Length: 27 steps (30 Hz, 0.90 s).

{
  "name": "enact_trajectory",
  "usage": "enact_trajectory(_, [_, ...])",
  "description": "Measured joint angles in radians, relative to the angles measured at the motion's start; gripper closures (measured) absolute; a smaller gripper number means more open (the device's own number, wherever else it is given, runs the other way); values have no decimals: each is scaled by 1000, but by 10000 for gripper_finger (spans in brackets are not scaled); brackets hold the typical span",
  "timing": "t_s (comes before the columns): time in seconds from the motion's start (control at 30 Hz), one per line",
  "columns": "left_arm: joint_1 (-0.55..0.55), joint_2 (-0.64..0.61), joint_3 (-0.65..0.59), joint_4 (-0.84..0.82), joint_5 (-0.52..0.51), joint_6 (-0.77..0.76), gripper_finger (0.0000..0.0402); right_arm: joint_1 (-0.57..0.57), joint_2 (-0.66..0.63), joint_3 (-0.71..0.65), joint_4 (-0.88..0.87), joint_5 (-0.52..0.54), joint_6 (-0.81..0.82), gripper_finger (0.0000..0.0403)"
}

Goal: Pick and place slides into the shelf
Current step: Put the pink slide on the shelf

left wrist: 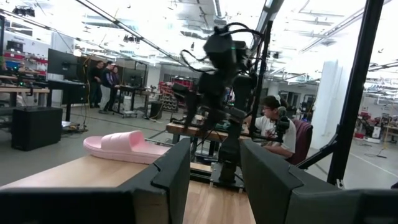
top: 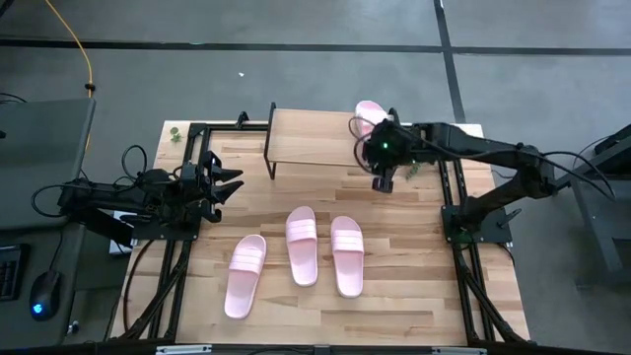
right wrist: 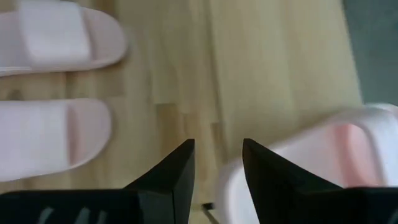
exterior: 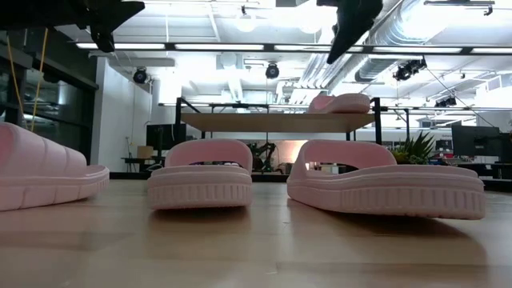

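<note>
Sitting at the far edge of the wooden table (top: 394,296) is the shelf (top: 311,138), its plank top running side to side, long axis across the table.

One slide (top: 369,114) is lying on the shelf's right end, long axis running front to back, partly hidden by the right arm; which way its toe is pointing cannot be told from above.

Three more slides are lying on the table in front of the shelf, all well apart from it. The left slide (top: 245,275) is sitting farthest from the shelf, long axis leaning a little to the right at its far end. The middle slide (top: 302,245) is lying nearest the shelf, long axis nearly front to back. The right slide (top: 346,255) is lying just beside the middle one, parallel to it, not touching. On all three, the strap is sitting toward the end nearer the shelf.

The right gripper (top: 383,177) is hovering just in front of the shelf's right end, above the table, fingers (right wrist: 177,174) partly parted with a clear gap and nothing between them; the slide on the shelf is showing just beside one finger in the right wrist view.

The left gripper (top: 225,187) is waiting off the shelf's left end, over the table's left side, pointing toward the shelf, fingers (left wrist: 171,174) apart, gripping nothing.
</note>
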<state>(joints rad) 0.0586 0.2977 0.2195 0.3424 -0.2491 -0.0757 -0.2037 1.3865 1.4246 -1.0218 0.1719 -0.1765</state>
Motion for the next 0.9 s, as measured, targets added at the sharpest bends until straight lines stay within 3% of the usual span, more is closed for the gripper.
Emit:
enact_trajectory(0.47, [0, 0, 0, 23, 0, -6, 273, 193, 0, 0, 66, 0, 122, 279])
enact_trajectory(0.6, [0, 0, 0, 23, 4, -13, 273, 217, 0, 0, 116, -83, 115, 279])
enact_trajectory(0.7, [0, 0, 0, 17, 33, -42, 273, 241, 6, 0, 158, -127, 142, 279])
enact_trajectory(0.9, [0, 2, 0, -6, 109, -119, 273, 300, 52, 0, 192, -113, 173, 279])
